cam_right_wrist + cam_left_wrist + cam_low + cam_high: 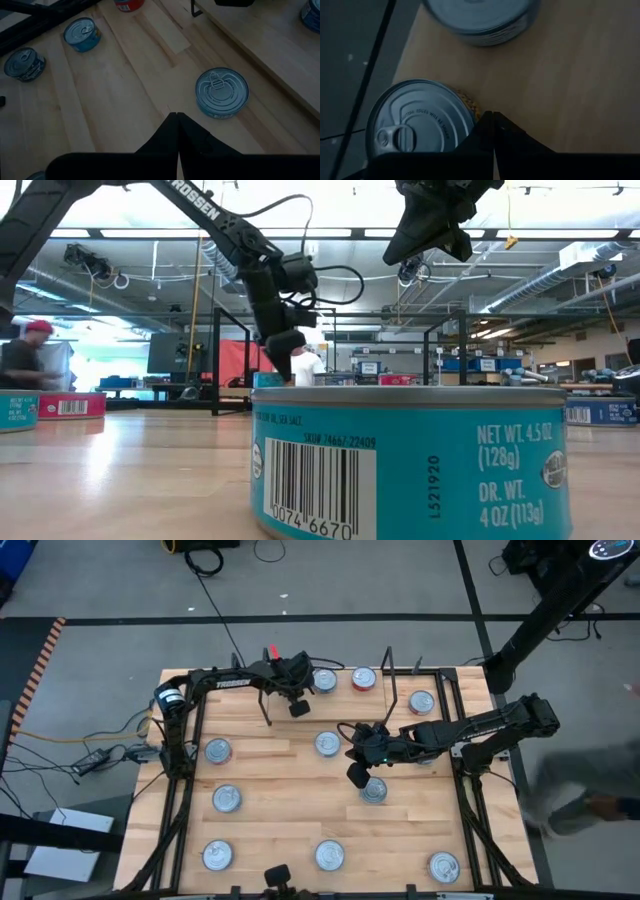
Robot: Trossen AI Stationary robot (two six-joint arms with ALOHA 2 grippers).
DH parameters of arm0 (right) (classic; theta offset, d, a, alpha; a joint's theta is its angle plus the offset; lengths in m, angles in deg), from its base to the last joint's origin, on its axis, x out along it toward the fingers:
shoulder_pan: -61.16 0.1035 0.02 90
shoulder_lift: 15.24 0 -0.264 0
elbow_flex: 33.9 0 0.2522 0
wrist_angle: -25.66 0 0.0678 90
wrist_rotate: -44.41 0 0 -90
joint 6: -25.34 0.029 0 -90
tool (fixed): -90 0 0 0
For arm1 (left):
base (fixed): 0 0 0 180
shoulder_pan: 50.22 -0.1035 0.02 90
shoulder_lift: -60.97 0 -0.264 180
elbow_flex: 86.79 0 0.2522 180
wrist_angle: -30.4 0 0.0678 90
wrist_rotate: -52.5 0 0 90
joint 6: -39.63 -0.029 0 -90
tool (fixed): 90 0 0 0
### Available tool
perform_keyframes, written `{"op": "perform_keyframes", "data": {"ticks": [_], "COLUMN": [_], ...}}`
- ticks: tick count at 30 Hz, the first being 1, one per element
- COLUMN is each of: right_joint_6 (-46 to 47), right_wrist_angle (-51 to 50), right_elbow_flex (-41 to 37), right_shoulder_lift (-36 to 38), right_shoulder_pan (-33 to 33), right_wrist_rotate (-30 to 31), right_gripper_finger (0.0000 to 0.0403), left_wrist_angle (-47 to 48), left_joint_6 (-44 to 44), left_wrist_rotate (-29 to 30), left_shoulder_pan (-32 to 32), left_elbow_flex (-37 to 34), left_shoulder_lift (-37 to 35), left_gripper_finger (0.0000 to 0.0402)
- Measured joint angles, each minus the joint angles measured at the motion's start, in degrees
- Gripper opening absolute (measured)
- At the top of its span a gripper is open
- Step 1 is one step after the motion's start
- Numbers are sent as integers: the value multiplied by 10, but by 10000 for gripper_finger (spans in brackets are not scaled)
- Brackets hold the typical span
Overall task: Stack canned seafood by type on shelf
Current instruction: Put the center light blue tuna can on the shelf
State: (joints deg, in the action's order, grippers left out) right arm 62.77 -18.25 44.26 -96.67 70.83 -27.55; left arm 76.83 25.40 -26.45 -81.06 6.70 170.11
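Observation:
The shelf (345, 690) lies along the table's far edge and carries a blue-labelled can (325, 680), a red can (364, 678) and a third can (421, 700). My left gripper (298, 707) hangs shut just above the shelf's left part, beside the blue-labelled can (417, 122). In the low view its tip (283, 350) stands clear above the board. My right gripper (357, 775) is shut and empty, held high over the table's middle, close to a blue can (221, 92) that rests flat on the tabletop.
More cans lie flat about the tabletop (218, 750) (327, 743) (227, 798) (217, 856) (330, 855) (443, 866). One blue can (410, 460) fills the low view's front. Black frame rails (185, 790) run along both table sides. A person (20, 355) stands far off.

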Motion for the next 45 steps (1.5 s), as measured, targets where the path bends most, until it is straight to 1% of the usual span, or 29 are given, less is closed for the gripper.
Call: {"op": "perform_keyframes", "data": {"ticks": [2,8,13,15,21,25,32,36,45], "right_joint_6": [0,0,0,-1,-1,-1,-1,-1,-1], "right_wrist_angle": [0,0,0,0,0,0,0,0,0], "right_elbow_flex": [0,0,0,0,0,0,0,0,0], "right_shoulder_lift": [0,0,0,0,0,0,0,0,0], "right_shoulder_pan": [0,0,0,-1,-2,-2,-2,-2,-2], "right_wrist_rotate": [0,0,0,0,0,0,0,0,0], "right_gripper_finger": [11,11,11,11,11,11,11,11,11], "left_wrist_angle": [1,6,37,47,82,83,113,133,134], "left_joint_6": [-3,-2,-1,12,88,103,101,90,85], "left_wrist_rotate": [13,15,15,16,23,44,27,34,36], "left_shoulder_pan": [-5,-15,-10,-7,-14,-32,-61,-60,-51], "left_elbow_flex": [0,0,7,20,84,110,112,115,114], "left_shoulder_lift": [0,0,0,0,0,-1,9,23,27], "left_gripper_finger": [3,2,2,2,2,2,2,2,2]}}
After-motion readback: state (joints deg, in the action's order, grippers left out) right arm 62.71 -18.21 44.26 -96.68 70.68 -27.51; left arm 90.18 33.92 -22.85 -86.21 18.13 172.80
